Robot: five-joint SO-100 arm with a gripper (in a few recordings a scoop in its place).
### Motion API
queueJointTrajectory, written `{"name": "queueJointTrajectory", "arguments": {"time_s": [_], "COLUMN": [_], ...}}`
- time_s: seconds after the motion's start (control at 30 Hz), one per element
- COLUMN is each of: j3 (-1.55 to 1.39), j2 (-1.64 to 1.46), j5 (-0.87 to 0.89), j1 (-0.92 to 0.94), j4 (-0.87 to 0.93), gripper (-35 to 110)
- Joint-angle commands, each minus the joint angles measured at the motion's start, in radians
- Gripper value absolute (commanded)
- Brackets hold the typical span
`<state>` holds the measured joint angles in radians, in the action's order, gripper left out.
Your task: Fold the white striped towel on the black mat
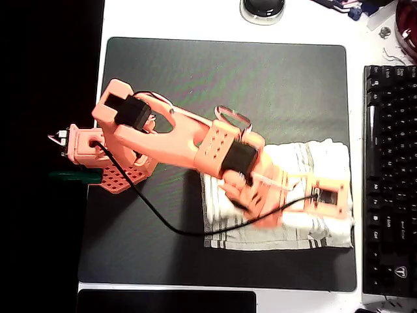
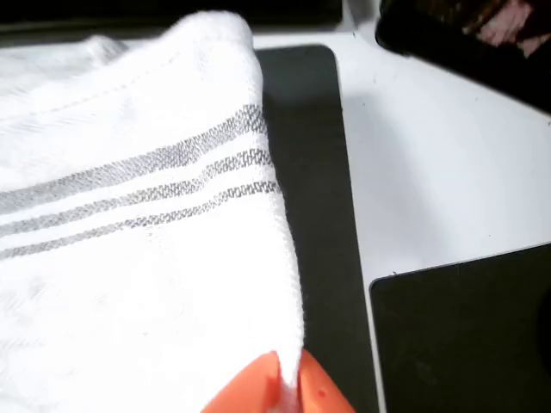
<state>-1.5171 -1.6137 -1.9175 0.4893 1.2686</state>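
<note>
The white striped towel [image 1: 287,233] lies on the right part of the black mat [image 1: 228,85], its upper right part bunched up. My orange arm reaches from the left across the mat, with the gripper [image 1: 335,199] over the towel's lower left part. In the wrist view the towel [image 2: 129,215] shows its grey stripes, and its right edge runs down between the two orange fingertips [image 2: 250,391]. The gripper [image 2: 282,391] is shut on that edge. A strip of the mat [image 2: 310,172] lies just right of the cloth.
A black keyboard [image 1: 391,176] stands off the mat's right edge, close to the towel. A smaller black pad [image 1: 166,301] lies below the mat and shows in the wrist view [image 2: 465,335]. A round dark object [image 1: 262,8] sits above the mat. The arm's base [image 1: 98,153] stands at the left.
</note>
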Motion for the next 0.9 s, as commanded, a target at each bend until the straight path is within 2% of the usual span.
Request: {"name": "queueJointTrajectory", "arguments": {"time_s": [0.0,0.13,0.33,0.87], "j3": [-0.057,-0.127,-0.244,-0.377], "j2": [-0.005,0.006,-0.015,-0.213], "j5": [-0.038,-0.038,-0.035,-0.020], "j1": [0.046,0.067,0.086,0.023], "j4": [-0.067,-0.087,-0.233,-0.230], "gripper": [0,0,4,9]}}
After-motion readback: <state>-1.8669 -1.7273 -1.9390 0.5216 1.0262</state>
